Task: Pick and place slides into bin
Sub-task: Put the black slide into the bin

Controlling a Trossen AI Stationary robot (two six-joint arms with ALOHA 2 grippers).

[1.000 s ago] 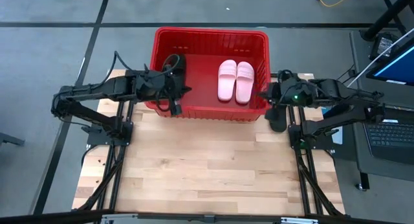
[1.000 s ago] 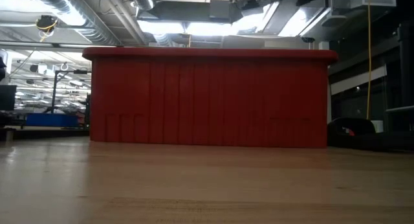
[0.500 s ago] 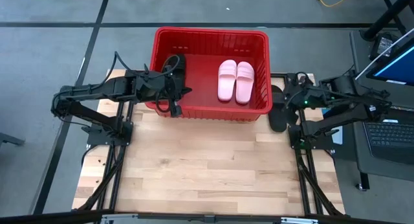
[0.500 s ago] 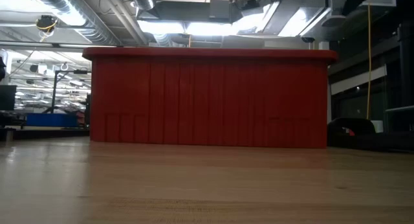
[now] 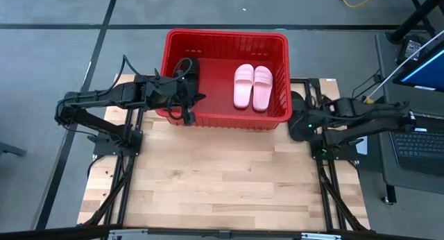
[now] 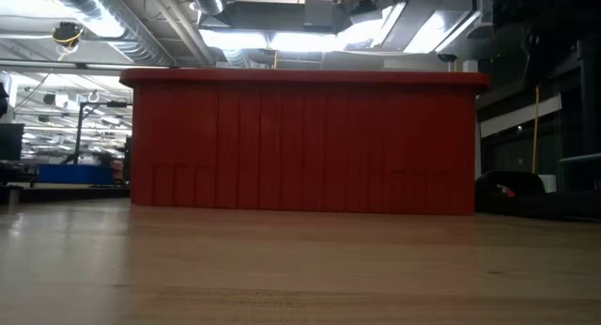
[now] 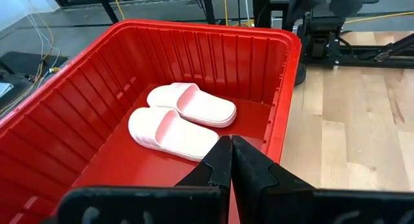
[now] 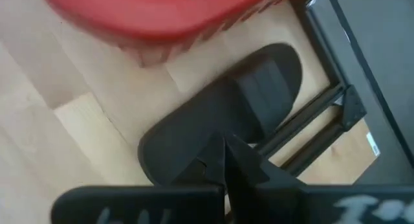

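My right claw (image 8: 225, 160), clenched empty, hangs over the black slide (image 8: 259, 94) beside the bin (image 5: 225, 119); descending clenched, I judge I'd shove it off the bench (image 5: 222, 177).

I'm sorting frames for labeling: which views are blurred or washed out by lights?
Right wrist view: the red bin and black slide are soft, smeared. Low view: ceiling lights glare above the bin. Left wrist view: pink slides sharp. High view: even light.
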